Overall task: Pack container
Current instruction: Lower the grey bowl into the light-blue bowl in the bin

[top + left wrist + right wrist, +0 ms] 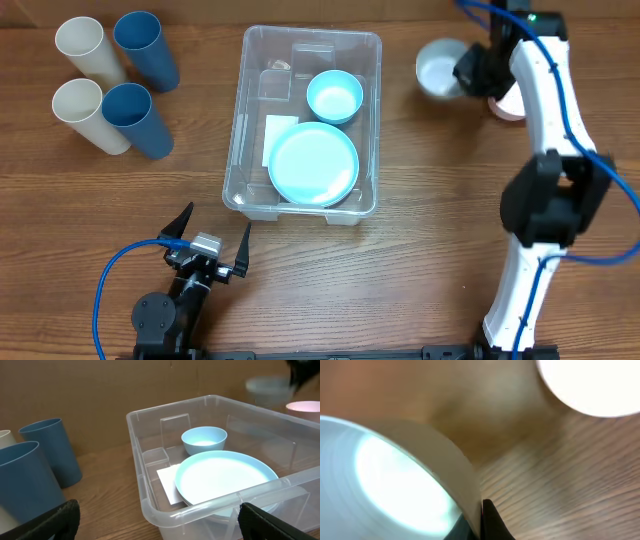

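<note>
Overhead: open-topped container, long axis front-to-back; left fingers apart, right fingers clamped on white bowl rim

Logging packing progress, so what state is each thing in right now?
clear rectangular plastic container: lidless, partly filled.
light blue round plate: flat inside the container.
light blue round bowl: upright inside the container.
white round bowl: outside the container, rim pinched by the right tool.
cream plastic cups: upright, unpacked.
blue plastic cups: upright, unpacked.
left tool: open, empty.
right tool: shut on the bowl rim.
</note>
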Controlling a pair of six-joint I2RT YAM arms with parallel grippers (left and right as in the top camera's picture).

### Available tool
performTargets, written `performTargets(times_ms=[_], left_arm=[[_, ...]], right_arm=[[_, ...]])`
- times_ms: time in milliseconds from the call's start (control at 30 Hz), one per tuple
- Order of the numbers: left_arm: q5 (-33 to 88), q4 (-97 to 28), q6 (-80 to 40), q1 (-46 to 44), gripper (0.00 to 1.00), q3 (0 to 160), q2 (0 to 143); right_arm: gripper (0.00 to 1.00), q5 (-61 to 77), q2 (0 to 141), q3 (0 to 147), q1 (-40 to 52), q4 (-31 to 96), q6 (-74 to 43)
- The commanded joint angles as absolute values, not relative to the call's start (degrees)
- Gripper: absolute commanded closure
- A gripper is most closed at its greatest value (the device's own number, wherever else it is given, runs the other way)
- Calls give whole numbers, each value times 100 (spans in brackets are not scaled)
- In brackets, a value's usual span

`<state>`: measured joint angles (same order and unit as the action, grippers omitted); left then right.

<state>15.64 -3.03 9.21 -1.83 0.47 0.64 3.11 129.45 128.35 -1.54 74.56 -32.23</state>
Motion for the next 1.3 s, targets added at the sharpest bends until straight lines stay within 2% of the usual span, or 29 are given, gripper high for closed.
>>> performTargets(times_ms=[0, 167, 300, 467, 833, 867, 900, 933, 967, 1033, 1267], left_arm=[[1551, -296, 987, -141, 0, 27, 25], [1551, -296, 987, -141, 0, 27, 25], [1551, -296, 987, -141, 0, 27, 25], [1551, -296, 987, -141, 0, 27, 25], [1551, -296, 987, -141, 0, 27, 25], [1551, -296, 987, -141, 0, 27, 25], [1551, -296, 987, -141, 0, 27, 25], [1551, -296, 987, -141, 0, 27, 25], [1551, -296, 987, -141, 0, 27, 25], [1551, -296, 987, -141, 0, 27, 25], [1551, -296, 987, -141, 0, 27, 25]], right_arm=[[96, 130, 11887, 13124, 567, 7415, -2709], [96, -493, 11773, 13120, 1691, 7164, -2502], [96, -1090, 12027, 12980, 2235, 6775, -2508], [96, -1111, 12368, 12790, 2320, 6313, -2519], [96, -1044, 13174, 12787, 2320, 6184, -2504], [85, -1044, 13174, 12787, 2320, 6191, -2502], [67, -1041, 13174, 12787, 2320, 6195, -2502], [60, -1044, 13174, 12787, 2320, 6204, -2499], [56, -974, 13174, 12787, 2320, 6217, -2486], [52, -582, 13170, 12805, 2320, 6200, -2239], [52, -482, 12801, 13406, 2622, 6733, -2206]])
